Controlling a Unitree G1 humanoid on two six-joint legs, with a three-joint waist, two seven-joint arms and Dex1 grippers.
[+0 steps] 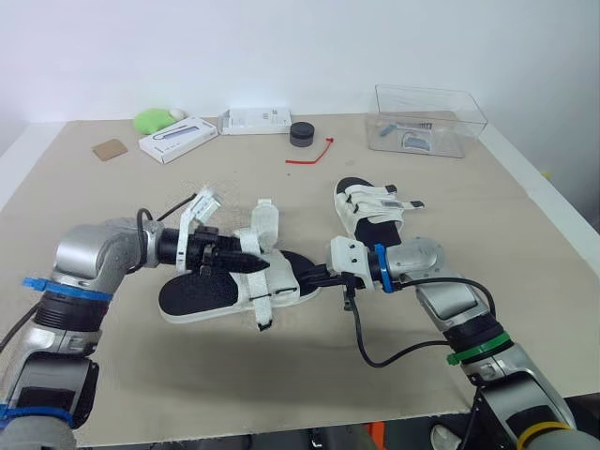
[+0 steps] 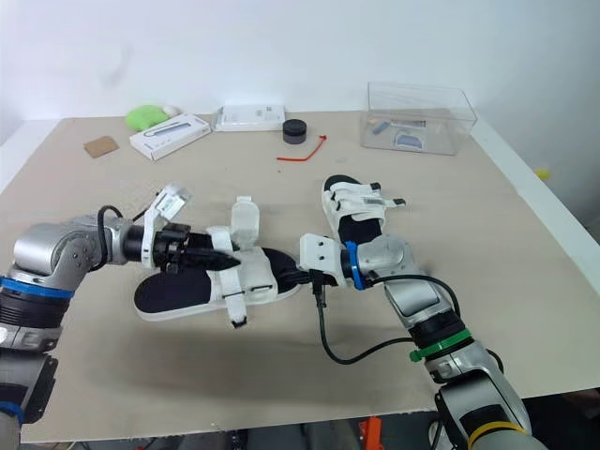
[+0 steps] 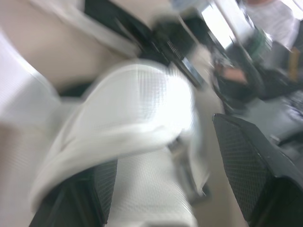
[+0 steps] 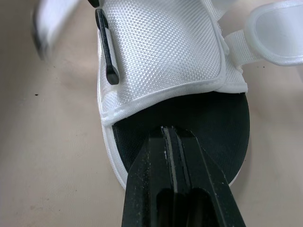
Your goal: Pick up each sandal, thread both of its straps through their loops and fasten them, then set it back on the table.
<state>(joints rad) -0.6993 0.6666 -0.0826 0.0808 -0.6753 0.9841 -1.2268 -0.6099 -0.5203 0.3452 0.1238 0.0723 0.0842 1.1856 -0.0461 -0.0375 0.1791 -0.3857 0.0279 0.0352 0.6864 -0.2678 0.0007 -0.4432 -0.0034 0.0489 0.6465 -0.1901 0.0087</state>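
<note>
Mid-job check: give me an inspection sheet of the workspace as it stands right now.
Surface: beige table.
Job's things: near sandal, one strap standing up unfastened; far sandal lying apart behind it.
Clutter: along the far edge, green object, white boxes, black puck, red tie, brown square, clear box.
Grippers: left gripper open at the near sandal's straps; right gripper shut, tips on its black footbed.
Cables: black cable looping from the right wrist over the table.
Surroundings: white wall.
</note>
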